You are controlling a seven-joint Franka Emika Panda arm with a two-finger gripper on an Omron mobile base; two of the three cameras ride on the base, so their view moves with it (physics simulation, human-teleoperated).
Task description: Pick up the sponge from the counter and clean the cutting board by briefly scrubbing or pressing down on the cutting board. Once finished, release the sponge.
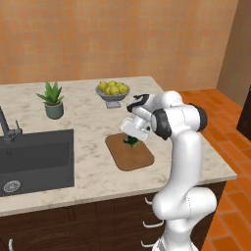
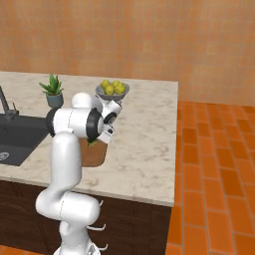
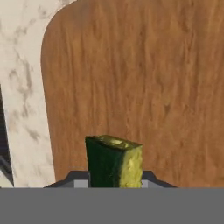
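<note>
The brown wooden cutting board (image 1: 132, 158) (image 2: 92, 155) (image 3: 144, 78) lies on the beige marbled counter (image 1: 93, 122) (image 3: 22, 87), right of the sink. My gripper (image 1: 131, 139) points down over the board's far half and is shut on the sponge (image 1: 130, 141) (image 2: 92, 143) (image 3: 114, 161). The sponge is a small dark green block with a yellow layer, and its free end sticks out toward the wood. It sits very low over the board; whether it touches I cannot tell.
A grey bowl of lemons (image 1: 112, 91) stands just behind the board. A potted plant (image 1: 52, 100) is at the back left. The dark sink (image 1: 34, 157) with its faucet (image 1: 7, 127) lies to the left. The counter's right edge (image 1: 215, 157) drops to an orange tiled floor.
</note>
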